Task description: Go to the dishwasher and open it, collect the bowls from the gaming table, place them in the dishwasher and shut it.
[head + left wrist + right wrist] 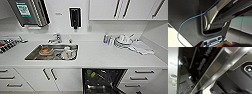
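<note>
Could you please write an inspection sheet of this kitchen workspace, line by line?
Surface: white countertop with a steel sink set in.
Job's things: dishwasher under the counter, door open, dark racks with items inside.
Clutter: dishes in the sink; stacked plates, a small bottle and a cloth on the counter.
Pincers: cannot tell their state.
Cables: blue cable looping across the left wrist view.
Surroundings: white drawers, upper cupboards, tap, black wall dispenser.
</note>
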`<state>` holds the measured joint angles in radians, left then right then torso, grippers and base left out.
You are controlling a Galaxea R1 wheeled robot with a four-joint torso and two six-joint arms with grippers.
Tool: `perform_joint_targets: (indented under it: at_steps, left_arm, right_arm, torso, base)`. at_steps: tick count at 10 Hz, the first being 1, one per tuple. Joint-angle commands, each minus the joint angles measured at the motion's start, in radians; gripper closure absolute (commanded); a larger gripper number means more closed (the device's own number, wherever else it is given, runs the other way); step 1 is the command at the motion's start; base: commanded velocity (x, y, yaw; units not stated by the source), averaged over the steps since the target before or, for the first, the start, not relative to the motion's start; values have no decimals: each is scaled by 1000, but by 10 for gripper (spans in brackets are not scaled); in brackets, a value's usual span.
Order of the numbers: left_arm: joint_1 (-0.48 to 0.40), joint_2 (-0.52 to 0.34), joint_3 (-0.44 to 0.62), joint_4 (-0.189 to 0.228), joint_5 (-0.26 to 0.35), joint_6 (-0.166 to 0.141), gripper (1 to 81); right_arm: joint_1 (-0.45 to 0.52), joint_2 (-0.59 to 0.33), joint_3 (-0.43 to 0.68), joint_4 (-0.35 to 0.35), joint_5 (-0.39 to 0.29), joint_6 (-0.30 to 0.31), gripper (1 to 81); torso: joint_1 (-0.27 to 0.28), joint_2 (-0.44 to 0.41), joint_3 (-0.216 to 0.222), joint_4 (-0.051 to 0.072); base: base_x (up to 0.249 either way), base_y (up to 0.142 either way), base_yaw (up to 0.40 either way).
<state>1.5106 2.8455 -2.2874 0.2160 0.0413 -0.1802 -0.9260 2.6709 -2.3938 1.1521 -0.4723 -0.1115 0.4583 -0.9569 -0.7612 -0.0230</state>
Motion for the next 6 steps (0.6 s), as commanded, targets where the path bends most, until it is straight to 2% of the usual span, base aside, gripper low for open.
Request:
perform_joint_targets:
  at_steps: [1,3,6]
  left_arm:
    - [-5,-4,20,-9,68,4,10]
    - [-5,-1,17,-9,68,4,10]
    - [-5,6,14,0,66,4,10]
  right_arm:
    - [204,-55,38,93,-57,7,10]
    - [279,-124,130,113,-69,9,10]
    - [318,-253,312,103,-75,-7,10]
  torso:
    - [0,0,0,0]
    - [0,0,0,0]
    - [0,0,0,0]
  base:
    - [0,0,0]
    - [0,0,0]
    - [0,0,0]
